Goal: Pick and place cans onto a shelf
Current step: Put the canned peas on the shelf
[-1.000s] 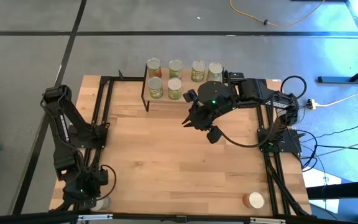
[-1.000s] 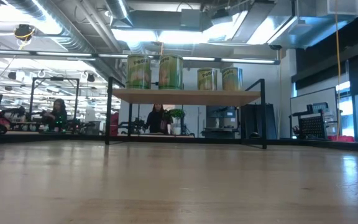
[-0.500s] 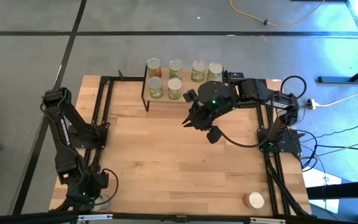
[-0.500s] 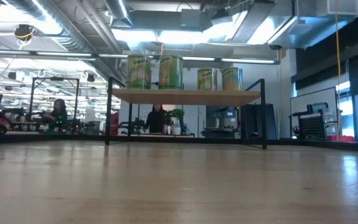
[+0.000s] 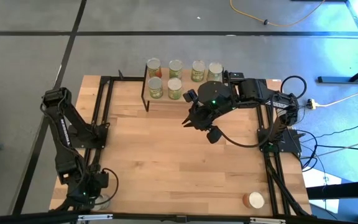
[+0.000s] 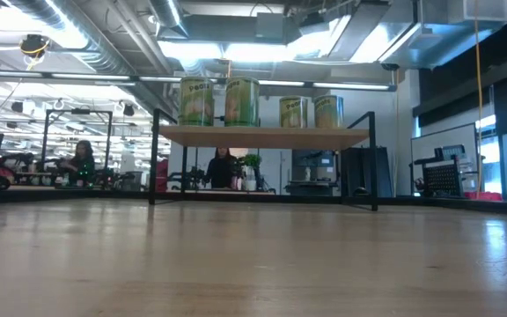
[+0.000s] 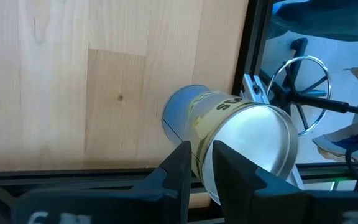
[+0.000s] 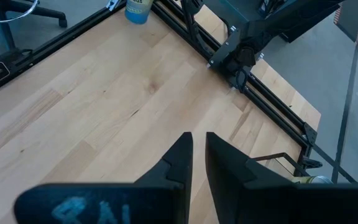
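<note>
The shelf [image 6: 262, 136] stands at the table's far edge, with several green-labelled cans [image 5: 156, 87] upright on its top board; the low view shows them too [image 6: 242, 101]. A blue can with a yellow label [image 7: 229, 124] stands upright at the table's near left corner, beside the black rail, and also shows in the right wrist view [image 8: 137, 9]. My left gripper [image 7: 201, 152] is open just over this can [image 5: 102, 201]. My right gripper [image 5: 187, 122] is part open and empty above the table's middle, in front of the shelf. An orange-labelled can [image 5: 253, 200] stands at the near right. My left gripper's open fingers [image 7: 182, 158] come from above and stand in front of the blue can's side and top rim [image 7: 216, 134]. I cannot tell whether they touch it. The can stands upright on the table.
Black frame rails [image 5: 104, 106] run along the table's left and right sides and the near edge [image 7: 104, 180]. Bare wood [image 5: 166, 162] lies between the arms. People sit in the room behind the shelf [image 6: 82, 158].
My left gripper has moved a little toward the table's near edge, over the blue can. My right arm has kept still.
</note>
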